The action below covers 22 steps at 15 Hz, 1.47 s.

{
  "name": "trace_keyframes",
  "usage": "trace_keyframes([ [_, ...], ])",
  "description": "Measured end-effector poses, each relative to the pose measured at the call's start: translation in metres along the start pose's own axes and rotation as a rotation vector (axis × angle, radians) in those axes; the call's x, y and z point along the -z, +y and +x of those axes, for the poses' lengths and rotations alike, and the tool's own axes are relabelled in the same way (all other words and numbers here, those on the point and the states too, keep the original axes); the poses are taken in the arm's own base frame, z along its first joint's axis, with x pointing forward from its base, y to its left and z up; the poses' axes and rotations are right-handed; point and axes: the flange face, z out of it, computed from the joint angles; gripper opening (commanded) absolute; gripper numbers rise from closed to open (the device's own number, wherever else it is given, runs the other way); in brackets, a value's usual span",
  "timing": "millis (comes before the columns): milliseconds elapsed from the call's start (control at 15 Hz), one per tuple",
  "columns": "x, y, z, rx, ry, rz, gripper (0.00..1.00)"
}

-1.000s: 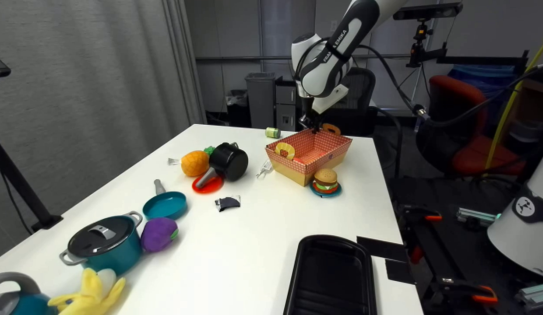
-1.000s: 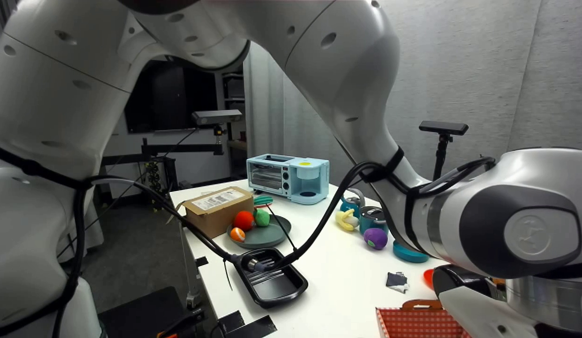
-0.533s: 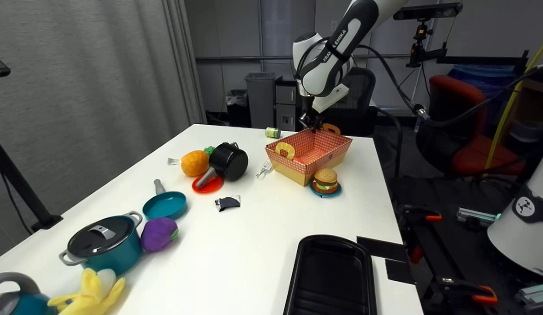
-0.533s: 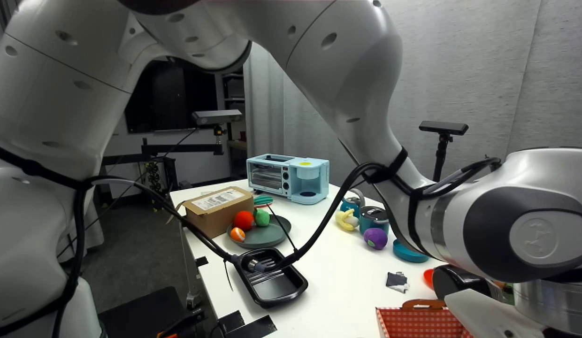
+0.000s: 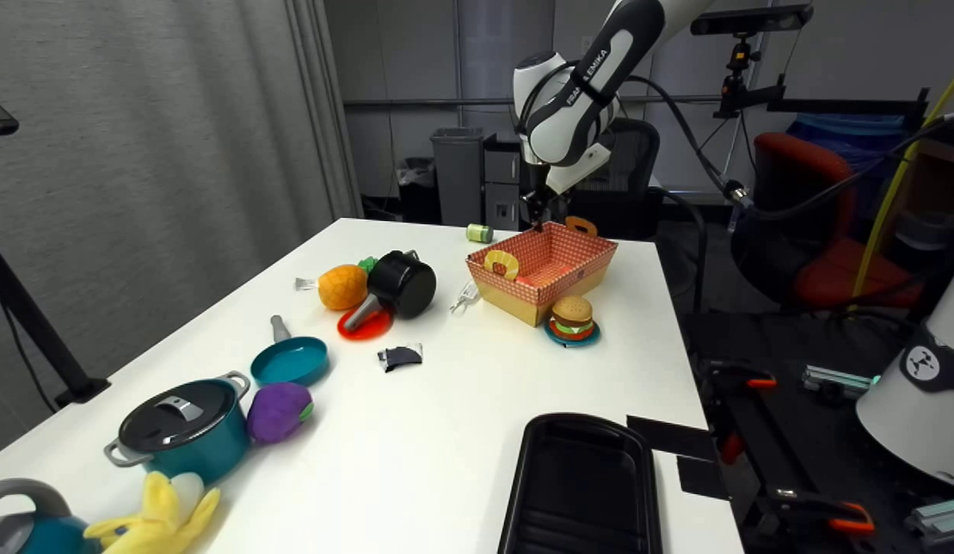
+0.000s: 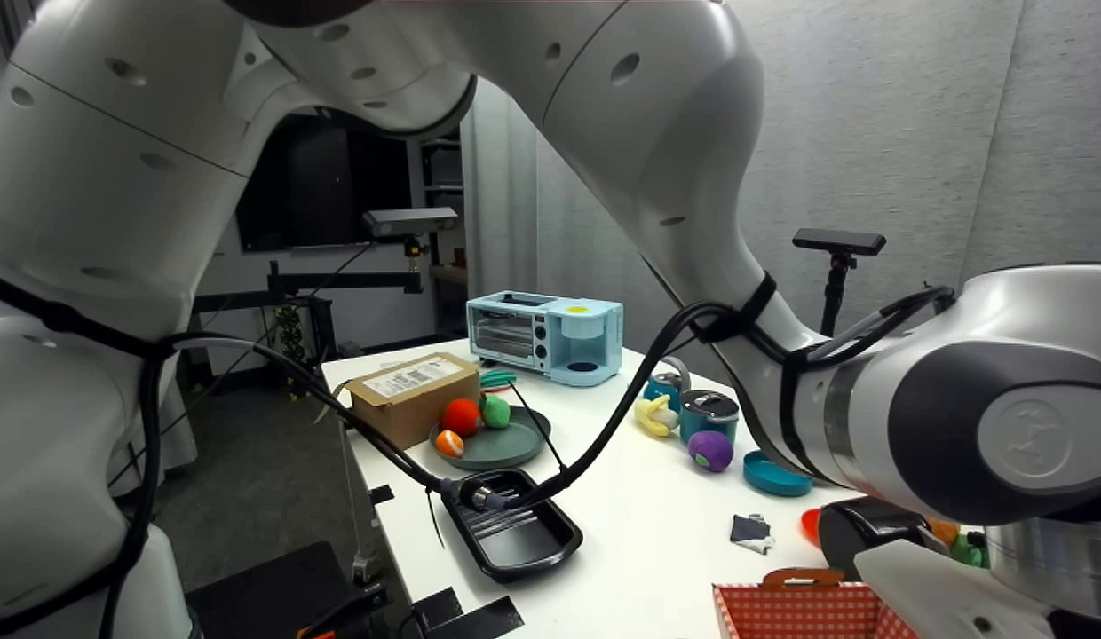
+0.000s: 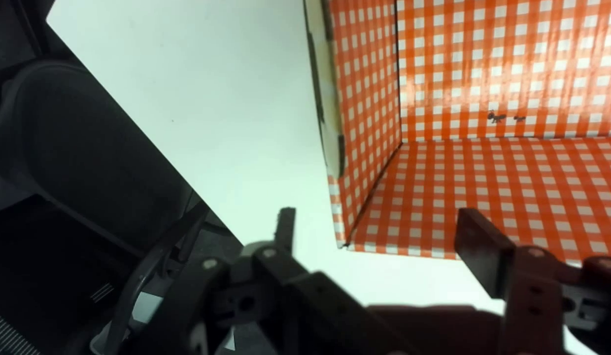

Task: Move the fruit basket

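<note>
The fruit basket [image 5: 550, 291] rests on the surface [image 5: 446, 431]; the move is probably made.
From left in an exterior view: a black pot [image 5: 415, 288], apart; the fruit basket, upright; a toy burger [image 5: 572, 317] just beside it. In the wrist view the fingers [image 7: 483, 256] are spread, grasping nothing, the fruit basket's corner showing between them. Backing away seems left; the final spot is unconfirmed.

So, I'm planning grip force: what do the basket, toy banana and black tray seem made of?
Basket: probably coated cardboard, glossy inside; thin folded walls, printed gingham, highlights.
Toy banana: likely plush fabric, matte; softly rounded flaps.
Black tray: metal or hard plastic, satin; sheen across its ribs fits either.
</note>
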Motion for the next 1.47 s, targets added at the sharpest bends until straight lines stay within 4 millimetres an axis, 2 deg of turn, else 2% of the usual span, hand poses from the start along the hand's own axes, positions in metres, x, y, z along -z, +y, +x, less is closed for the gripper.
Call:
trace_keyframes([
  [333,-0.004,0.007,0.000,-0.015,-0.008,0.002,1.00],
  [800,-0.013,0.029,0.001,-0.045,-0.020,0.000,1.00],
  [1067,-0.015,0.029,0.000,-0.039,-0.024,0.000,1.00],
  [1200,-0.021,0.025,-0.002,-0.028,-0.033,-0.003,1.00],
  [1467,-0.044,0.023,-0.009,-0.016,-0.070,-0.021,1.00],
])
